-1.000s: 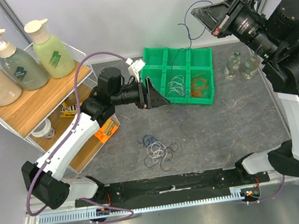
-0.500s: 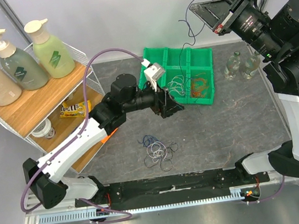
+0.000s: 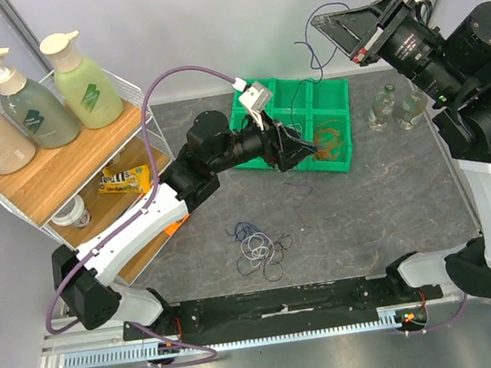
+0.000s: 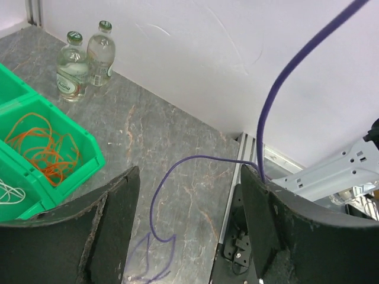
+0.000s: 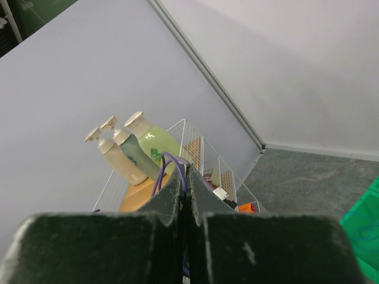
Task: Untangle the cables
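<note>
My right gripper (image 3: 324, 23) is raised high at the back right and shut on a thin blue cable (image 3: 302, 48); the right wrist view shows its closed tip (image 5: 186, 170) pinching the cable (image 5: 172, 163). The cable hangs down towards the table. My left gripper (image 3: 305, 151) is open over the green tray (image 3: 333, 89). In the left wrist view the blue cable (image 4: 278, 100) runs up past the right fingertip of the open left gripper (image 4: 189, 177), and its lower end lies on the table. Orange cables (image 4: 41, 148) and white cables (image 4: 6, 195) lie in tray compartments. A tangled pile of cables (image 3: 259, 248) lies on the table.
Two glass bottles (image 3: 395, 106) stand right of the tray and also show in the left wrist view (image 4: 83, 59). A wire rack (image 3: 69, 163) with three pump bottles (image 3: 34, 108) stands at the left. The table's edge rail (image 4: 237, 177) shows beyond the left gripper.
My left arm has swung right, from the tray's left side to over its middle compartments. My right gripper has stayed raised with the blue cable, shifting slightly.
</note>
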`<state>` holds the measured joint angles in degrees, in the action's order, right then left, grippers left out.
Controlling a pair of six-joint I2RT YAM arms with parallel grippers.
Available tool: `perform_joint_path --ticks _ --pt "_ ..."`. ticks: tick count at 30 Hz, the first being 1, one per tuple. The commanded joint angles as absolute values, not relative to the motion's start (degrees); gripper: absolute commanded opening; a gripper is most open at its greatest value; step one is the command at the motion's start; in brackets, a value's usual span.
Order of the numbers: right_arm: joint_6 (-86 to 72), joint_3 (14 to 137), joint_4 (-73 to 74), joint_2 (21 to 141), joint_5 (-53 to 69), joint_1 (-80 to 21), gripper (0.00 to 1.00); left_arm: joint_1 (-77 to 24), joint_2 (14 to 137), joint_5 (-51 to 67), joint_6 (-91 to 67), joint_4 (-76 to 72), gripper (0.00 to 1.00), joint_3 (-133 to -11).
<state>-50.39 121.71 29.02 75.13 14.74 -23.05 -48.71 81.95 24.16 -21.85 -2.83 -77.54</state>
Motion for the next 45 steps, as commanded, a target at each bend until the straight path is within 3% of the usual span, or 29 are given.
perform_joint_path --ticks 1,4,11,16,22,29,40,45 --pt "-51.33 121.81 25.41 74.35 15.12 -23.20 0.00 -48.96 82.71 24.35 -24.79 -6.95 0.72 -79.19" --pt "-51.07 123.13 24.96 75.23 12.84 -23.20 0.00 -48.96 80.87 22.86 -23.56 -4.05 0.70 -78.23" --pt "-46.42 129.98 25.49 80.59 0.37 -23.29 0.00 -48.96 68.67 17.76 -16.53 8.69 0.80 -70.77" --pt "-39.48 135.87 23.65 86.65 -8.60 -22.94 0.00 -49.04 58.46 11.79 -15.56 13.79 0.79 -66.45" --pt "-30.42 136.76 14.34 91.75 -17.83 -21.10 0.00 -48.96 56.16 14.41 -15.20 19.33 0.68 -68.55" --pt "-27.43 139.12 0.45 101.50 -19.07 -16.44 0.00 -48.87 54.58 15.73 -15.03 22.84 0.68 -68.99" --pt "-23.29 143.53 -7.64 112.93 -19.33 -11.26 0.00 -48.96 54.31 12.48 -13.97 28.30 0.73 -69.70" --pt "-24.08 139.14 -9.05 114.43 -19.07 -8.88 0.00 -48.96 55.19 11.25 -13.80 28.65 0.73 -70.05"
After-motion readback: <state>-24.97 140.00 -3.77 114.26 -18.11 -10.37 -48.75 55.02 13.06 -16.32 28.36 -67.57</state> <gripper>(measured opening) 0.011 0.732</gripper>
